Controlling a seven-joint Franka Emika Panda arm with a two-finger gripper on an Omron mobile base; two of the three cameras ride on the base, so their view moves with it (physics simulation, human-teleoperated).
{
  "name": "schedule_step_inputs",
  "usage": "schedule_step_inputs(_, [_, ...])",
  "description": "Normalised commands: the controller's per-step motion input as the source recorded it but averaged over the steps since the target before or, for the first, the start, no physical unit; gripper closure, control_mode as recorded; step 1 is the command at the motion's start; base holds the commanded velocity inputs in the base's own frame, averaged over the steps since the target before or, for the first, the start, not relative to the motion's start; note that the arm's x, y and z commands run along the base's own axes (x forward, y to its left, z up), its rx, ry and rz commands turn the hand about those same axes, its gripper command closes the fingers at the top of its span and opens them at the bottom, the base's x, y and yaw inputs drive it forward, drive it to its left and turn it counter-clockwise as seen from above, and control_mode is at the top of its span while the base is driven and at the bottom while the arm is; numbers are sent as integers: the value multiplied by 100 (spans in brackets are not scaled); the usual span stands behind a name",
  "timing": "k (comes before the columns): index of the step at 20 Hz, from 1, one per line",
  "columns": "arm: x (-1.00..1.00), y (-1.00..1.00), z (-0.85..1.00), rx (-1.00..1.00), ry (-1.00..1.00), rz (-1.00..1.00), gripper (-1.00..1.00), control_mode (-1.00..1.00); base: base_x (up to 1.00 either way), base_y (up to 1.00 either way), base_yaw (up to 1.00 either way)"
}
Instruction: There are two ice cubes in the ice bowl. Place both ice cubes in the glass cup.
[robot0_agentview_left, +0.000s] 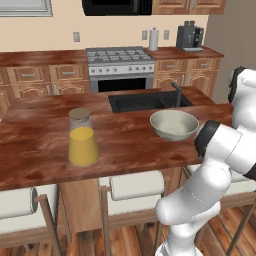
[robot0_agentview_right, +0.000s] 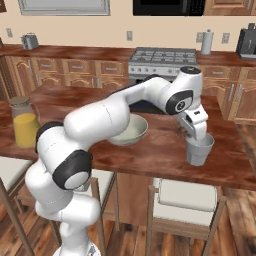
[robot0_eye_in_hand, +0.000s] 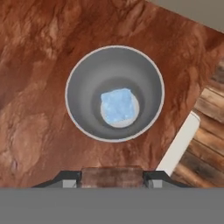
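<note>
In the hand view I look straight down into the glass cup, which stands on the wooden counter. One bluish ice cube lies on its bottom. My gripper hangs just above the cup, its fingertips spread wide with the second, see-through ice cube held between them. In the right base view the gripper points down at the rim of the cup near the counter's front right edge. The ice bowl sits left of the cup, partly behind my arm. I cannot make out a cube inside it.
A cork-lidded carafe of orange juice stands at the counter's left. The black sink with its faucet lies behind the bowl. White-cushioned stools line the counter's front edge, one right below the cup. The stove is at the back.
</note>
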Motion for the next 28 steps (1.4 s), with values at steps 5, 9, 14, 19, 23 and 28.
schedule_step_inputs(5, [16,-34,-6,7,0,0,100,-100,0,0,0])
schedule_step_inputs(9, [14,-27,-3,10,0,0,100,-100,0,0,0])
schedule_step_inputs(14, [18,-13,0,1,0,0,100,-100,0,0,0])
schedule_step_inputs(19, [9,-22,-7,1,2,0,100,-100,0,0,0])
schedule_step_inputs(23, [1,-13,-26,0,7,0,100,-100,0,0,0])
schedule_step_inputs(28, [6,0,-22,0,5,0,100,-100,0,0,0])
